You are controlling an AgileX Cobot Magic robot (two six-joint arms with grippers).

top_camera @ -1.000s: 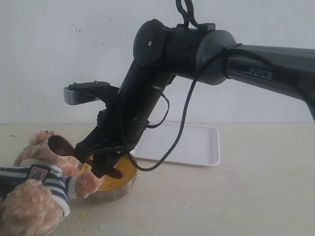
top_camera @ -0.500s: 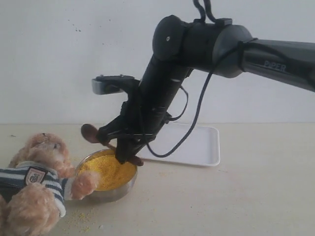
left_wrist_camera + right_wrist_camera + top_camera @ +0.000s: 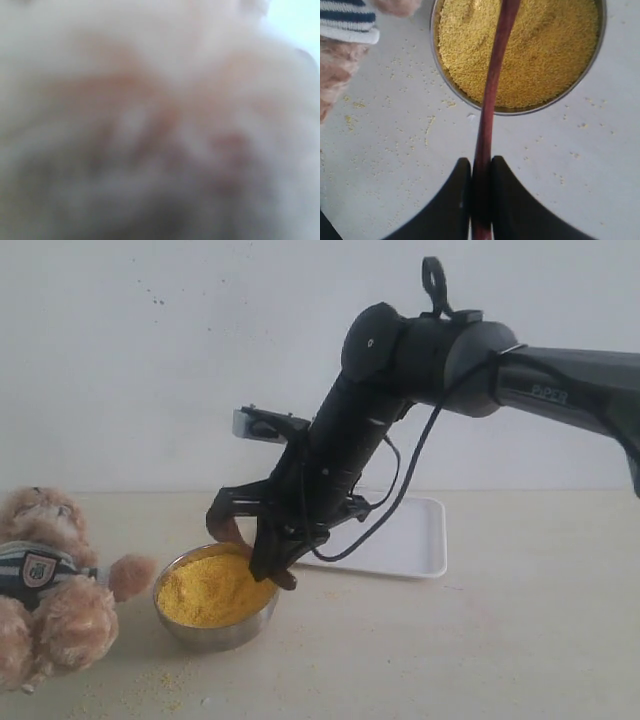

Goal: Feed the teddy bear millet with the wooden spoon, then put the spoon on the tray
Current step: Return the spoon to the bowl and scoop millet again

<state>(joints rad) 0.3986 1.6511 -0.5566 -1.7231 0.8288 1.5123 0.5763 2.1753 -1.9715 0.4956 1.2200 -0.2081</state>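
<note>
Two black fingers of the right gripper (image 3: 480, 164) were clamped on the handle of the wooden spoon (image 3: 492, 85), whose far end reached over the millet (image 3: 545, 50) heaped in the steel bowl (image 3: 215, 632). The teddy bear (image 3: 45, 575) sat just beside the bowl, with the white tray (image 3: 400, 535) behind it. The left wrist view was a pale furry blur, so the left gripper could not be made out.
</note>
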